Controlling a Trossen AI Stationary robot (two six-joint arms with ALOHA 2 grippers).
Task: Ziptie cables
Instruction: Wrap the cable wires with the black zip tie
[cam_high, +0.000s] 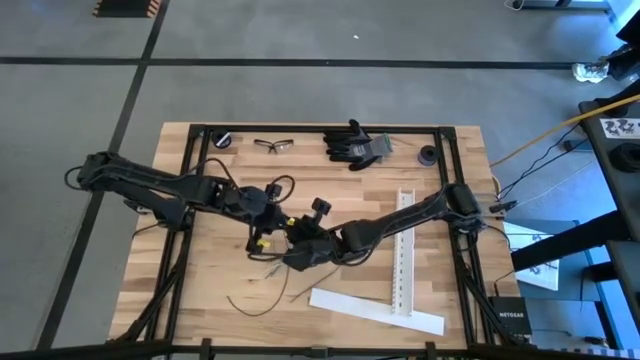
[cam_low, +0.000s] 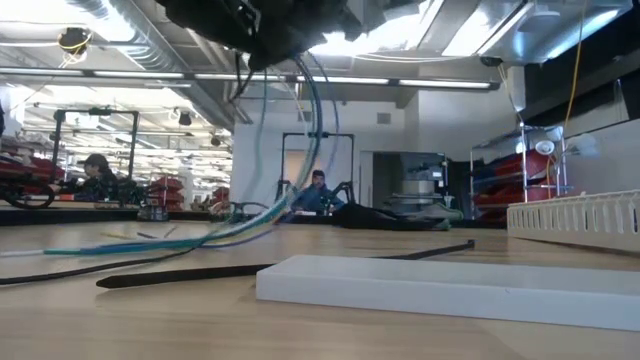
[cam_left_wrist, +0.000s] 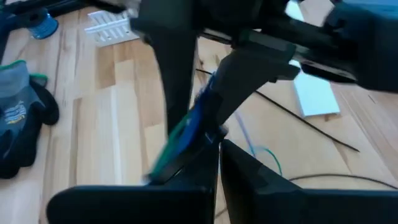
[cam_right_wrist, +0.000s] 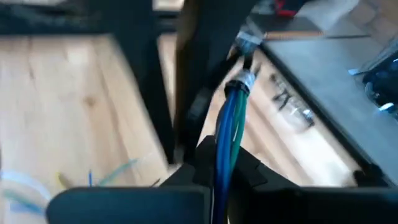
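The cables (cam_low: 300, 150) are a bundle of blue, green and pale wires, held up between my two grippers over the middle of the table. Their free ends (cam_low: 120, 246) trail on the wood. My left gripper (cam_high: 268, 198) (cam_left_wrist: 214, 146) and my right gripper (cam_high: 297, 252) (cam_right_wrist: 217, 165) are both shut on the bundle, close together. One black ziptie (cam_low: 290, 266) lies flat on the table near the front; it also shows in the left wrist view (cam_left_wrist: 298, 118). Another black ziptie (cam_high: 250, 303) lies curved near the front left. My left gripper pinches the cable bundle (cam_left_wrist: 186, 134) between its two fingers, several wires together. The bundle runs slanting from the fingers up to the other gripper, clear of the table there. My right gripper pinches the same bundle (cam_right_wrist: 225, 140) between its two fingers. The wires run forward out of the fingers to a metal-tipped end (cam_right_wrist: 245, 81). The held stretch is lifted clear, and the rest hangs down with its ends on the table.
A flat white strip (cam_high: 375, 310) lies near the front edge and a perforated white strip (cam_high: 403, 250) lies at the right. Black gloves (cam_high: 355, 145), safety glasses (cam_high: 273, 145) and tape rolls (cam_high: 428, 155) lie along the far edge. People sit in the room beyond.
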